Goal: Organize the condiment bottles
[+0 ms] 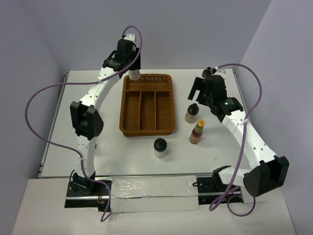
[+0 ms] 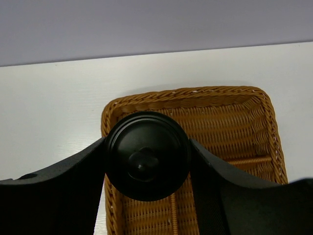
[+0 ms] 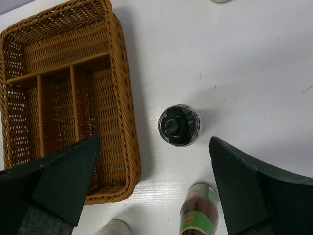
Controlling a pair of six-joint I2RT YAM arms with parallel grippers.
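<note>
Black-capped condiment bottle [image 1: 134,75] gripped by the left hand [image 2: 147,152], over the 11 o'clock corner of the wicker tray [image 1: 122,115], right hand [image 3: 154,144] wide open, holding nothing, above a second black-capped bottle [image 3: 179,126] on the tabletop [image 1: 210,161], 3 o'clock of the tray

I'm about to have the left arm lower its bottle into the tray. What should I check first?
1. Left gripper clamped on the held bottle at its black cap: ok.
2. Held bottle over the far-left corner of the wicker tray: ok.
3. Held bottle's base inside the rim line, not over it: cannot tell.
4. Tray compartments that show are empty: ok.
5. Right gripper open and off the tray, above the standing bottle: ok.
</note>
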